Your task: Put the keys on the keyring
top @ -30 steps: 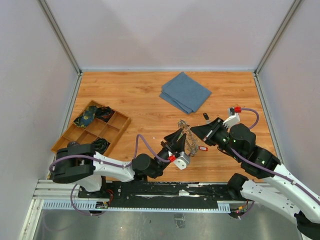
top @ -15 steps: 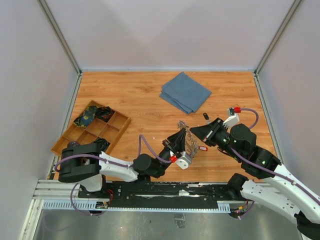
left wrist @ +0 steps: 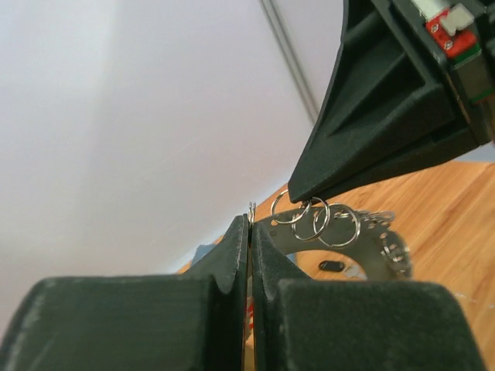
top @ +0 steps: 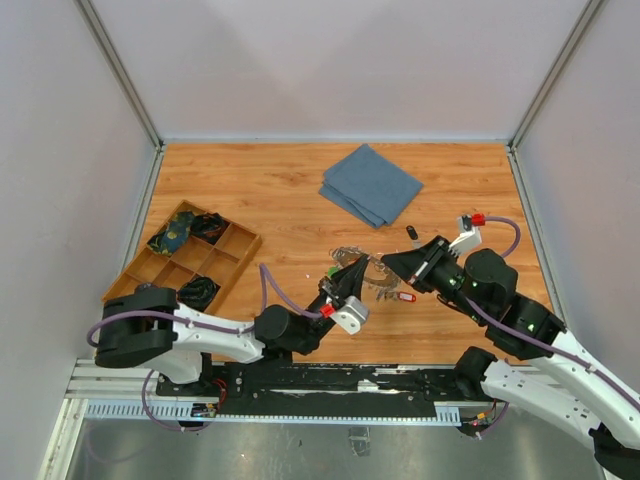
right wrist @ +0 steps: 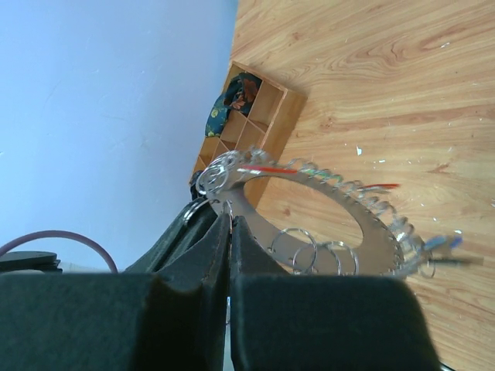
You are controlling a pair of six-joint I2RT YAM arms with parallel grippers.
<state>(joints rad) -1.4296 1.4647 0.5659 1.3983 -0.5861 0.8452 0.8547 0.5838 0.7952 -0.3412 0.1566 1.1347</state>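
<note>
A second ago my left gripper (top: 345, 270) stood part open beside the keyring (right wrist: 379, 259), and the ring hung on edge, showing as a narrow strip from above. Now that gripper's fingers are pressed together. In its wrist view a small wire ring (left wrist: 252, 209) at the keyring's rim sticks out between the tips, so I take it to be pinched there. The keyring has swung flatter, its open centre now shows from above, and it sits a little further left. My left elbow has drawn leftward too. My right gripper (top: 385, 262) has hardly moved. Its fingers are together on the same side of the keyring, just beside a row of other wire loops (left wrist: 317, 220) hanging from it.

The keyring is held off the worktop (top: 270, 200) at my two grippers, near the middle and toward the near edge. Blurred red and blue streaks along its far rim may be keys, but I cannot tell.

A red-tagged key (top: 405, 296) lies on the wood just under my right gripper, close to the ring. A black key (top: 411, 233) lies just behind that gripper. The blue cloth (top: 371, 185) is well apart toward the far wall, with bare wood between. The wooden tray (top: 240, 245) is well off to the left.
</note>
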